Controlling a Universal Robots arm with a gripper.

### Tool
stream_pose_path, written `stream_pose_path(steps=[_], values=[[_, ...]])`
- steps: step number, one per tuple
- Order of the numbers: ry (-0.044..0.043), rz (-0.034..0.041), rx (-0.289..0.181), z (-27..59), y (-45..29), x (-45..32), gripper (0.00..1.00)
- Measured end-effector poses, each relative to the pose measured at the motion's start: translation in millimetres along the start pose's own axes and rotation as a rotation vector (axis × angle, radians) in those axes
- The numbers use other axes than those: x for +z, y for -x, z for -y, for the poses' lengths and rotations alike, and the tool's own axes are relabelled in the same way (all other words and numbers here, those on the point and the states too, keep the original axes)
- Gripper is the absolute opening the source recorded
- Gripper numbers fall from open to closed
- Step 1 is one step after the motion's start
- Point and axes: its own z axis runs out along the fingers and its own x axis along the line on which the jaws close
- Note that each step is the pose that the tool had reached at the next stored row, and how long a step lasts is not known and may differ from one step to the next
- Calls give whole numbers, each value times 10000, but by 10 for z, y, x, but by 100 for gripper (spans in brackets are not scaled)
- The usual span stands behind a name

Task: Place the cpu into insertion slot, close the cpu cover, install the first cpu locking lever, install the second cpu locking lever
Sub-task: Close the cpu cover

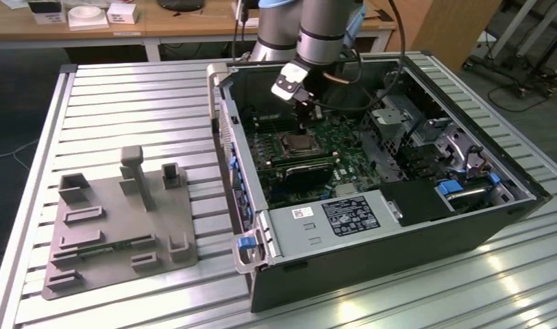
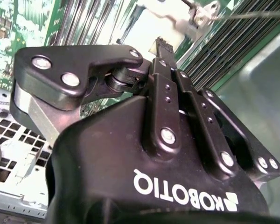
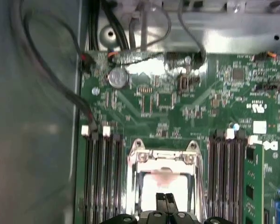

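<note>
First wrist view: I see the gripper fingertips pinched together.
Gripper position: just above the insertion slot, mid-board on the motherboard.
Frame: the cpu cover rings the slot.

— Entry one: the arm?
— One arm, grey, angled steeply down over the insertion slot.
— Entry two: the gripper?
— One gripper, black, pointing straight down, tips just above the slot's middle.
— Its fingers?
— Two fingers, pressed together (no gap between them in both wrist views).
</note>
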Motion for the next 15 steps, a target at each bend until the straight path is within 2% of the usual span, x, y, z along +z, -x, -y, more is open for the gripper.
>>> stream_pose_path(steps=[7, 11, 15], values=[[3, -3, -53, 189, -7, 26, 10], [3, -2, -65, 231, -8, 46, 10], [3, -2, -69, 239, -10, 106, 10]])
